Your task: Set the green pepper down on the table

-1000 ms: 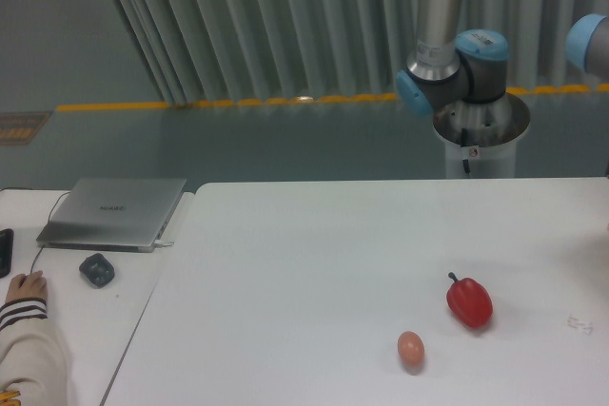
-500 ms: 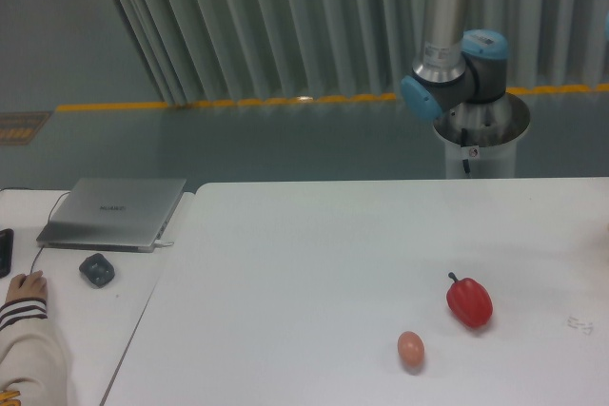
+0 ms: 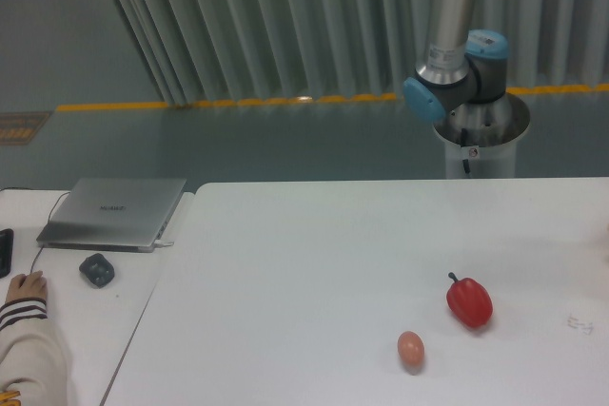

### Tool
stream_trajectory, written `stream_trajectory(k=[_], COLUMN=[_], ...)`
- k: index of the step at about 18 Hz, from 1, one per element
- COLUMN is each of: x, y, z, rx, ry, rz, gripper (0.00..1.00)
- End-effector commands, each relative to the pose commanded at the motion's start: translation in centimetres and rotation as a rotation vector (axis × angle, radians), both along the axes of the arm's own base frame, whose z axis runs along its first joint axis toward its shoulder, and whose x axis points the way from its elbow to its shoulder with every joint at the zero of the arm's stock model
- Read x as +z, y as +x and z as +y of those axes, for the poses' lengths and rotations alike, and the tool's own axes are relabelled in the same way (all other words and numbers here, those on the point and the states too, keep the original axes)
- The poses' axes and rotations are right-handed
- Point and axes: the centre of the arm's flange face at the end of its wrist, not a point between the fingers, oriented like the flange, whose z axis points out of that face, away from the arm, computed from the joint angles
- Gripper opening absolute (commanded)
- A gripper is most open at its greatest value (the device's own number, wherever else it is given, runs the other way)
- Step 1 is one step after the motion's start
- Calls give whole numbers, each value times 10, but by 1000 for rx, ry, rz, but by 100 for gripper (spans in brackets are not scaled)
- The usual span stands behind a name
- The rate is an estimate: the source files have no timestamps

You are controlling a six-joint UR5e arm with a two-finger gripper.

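Observation:
The green pepper is out of view. The large white table (image 3: 314,263) fills the lower middle and right of the picture. Only the arm's base and lower links (image 3: 455,54) show, behind the table's far edge; the rest of the arm runs out of the top of the picture. The gripper itself is out of the frame, so its fingers cannot be seen.
A red pepper (image 3: 470,301) with a dark stem lies at the table's right, a small tan egg (image 3: 410,348) near it to the front left. On the smaller desk at left are a silver laptop (image 3: 114,212), a dark mouse (image 3: 96,269) and a person's hand (image 3: 27,284).
The arm's upright link has shifted slightly to the right, and the blue joint seen at the right edge has left the frame. The red pepper and egg have not moved.

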Motion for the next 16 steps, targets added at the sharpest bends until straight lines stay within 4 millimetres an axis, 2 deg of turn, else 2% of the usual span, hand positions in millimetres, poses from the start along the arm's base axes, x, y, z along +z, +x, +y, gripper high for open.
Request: stream_trajectory(k=[5, 9, 13, 16], x=[-5, -8, -18, -23], y=[-10, -24, -38, -39], z=[10, 12, 5, 3], rx=[168, 174, 190, 197], ry=[40, 51, 51, 51], rz=[26, 40, 39, 40], gripper=[100, 100, 100, 100])
